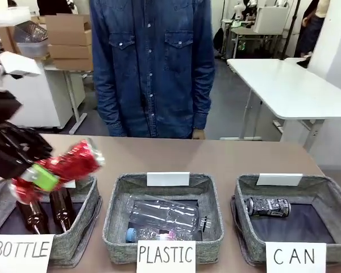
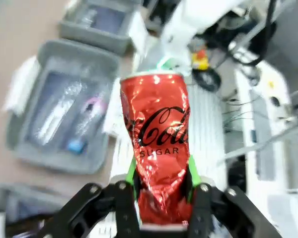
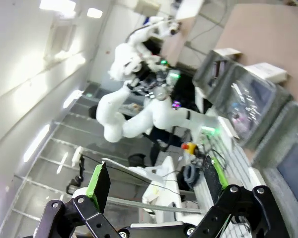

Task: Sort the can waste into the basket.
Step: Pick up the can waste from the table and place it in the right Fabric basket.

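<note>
Table: the brown table carried three grey baskets in a row, with a person in a denim shirt standing at the far side.
CAN basket: the basket signed "CAN" stood at the robot's right end; the black printed can lay on its side inside, toward the far left corner.
PLASTIC basket: the middle basket held clear plastic bottles.
BOTTLE basket: the left basket held brown glass bottles.
Left gripper: the left gripper was up over the BOTTLE basket, its green pads pinched on the lower body of the red can.
Red can: the red cola can was dented and creased, held aloft well apart from the CAN basket.
Right gripper: the right gripper had its fingers spread wide, nothing between them.
Handling: the red can looked light, thin-walled and already crushed, so it would likely give further under squeeze; its glossy skin could slip. A hold across the mid-body seemed safest.
</note>
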Available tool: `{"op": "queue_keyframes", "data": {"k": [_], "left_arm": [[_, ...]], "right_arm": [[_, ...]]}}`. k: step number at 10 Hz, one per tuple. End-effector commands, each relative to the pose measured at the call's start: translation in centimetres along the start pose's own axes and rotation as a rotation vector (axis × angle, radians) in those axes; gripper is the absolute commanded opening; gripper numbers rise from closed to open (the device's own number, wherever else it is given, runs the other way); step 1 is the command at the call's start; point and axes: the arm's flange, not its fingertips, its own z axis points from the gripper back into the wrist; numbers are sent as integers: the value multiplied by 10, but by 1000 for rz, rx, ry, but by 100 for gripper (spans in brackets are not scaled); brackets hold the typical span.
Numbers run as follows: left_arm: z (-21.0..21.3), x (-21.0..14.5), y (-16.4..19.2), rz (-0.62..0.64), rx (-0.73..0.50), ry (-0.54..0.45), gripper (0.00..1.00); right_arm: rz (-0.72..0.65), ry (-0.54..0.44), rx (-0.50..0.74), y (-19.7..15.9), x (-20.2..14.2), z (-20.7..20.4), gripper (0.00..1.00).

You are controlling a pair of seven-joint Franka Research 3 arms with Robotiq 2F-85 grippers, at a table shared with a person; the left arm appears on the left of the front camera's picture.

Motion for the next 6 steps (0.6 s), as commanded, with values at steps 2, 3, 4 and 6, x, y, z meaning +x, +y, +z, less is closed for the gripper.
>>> {"op": "queue_keyframes", "data": {"k": [2, 3, 4, 6], "left_arm": [[-88, 67, 14, -87, -44, -137, 41], [-127, 81, 11, -116, -48, -207, 41], [-163, 89, 16, -156, 32, -277, 41], [-133, 78, 0, -81, -20, -190, 41]], "right_arm": [[-3, 134, -158, 29, -88, 101, 100], [11, 186, -228, 34, -110, 113, 100], [36, 143, -243, 37, -114, 115, 100], [-27, 64, -175, 8, -99, 83, 100]]}}
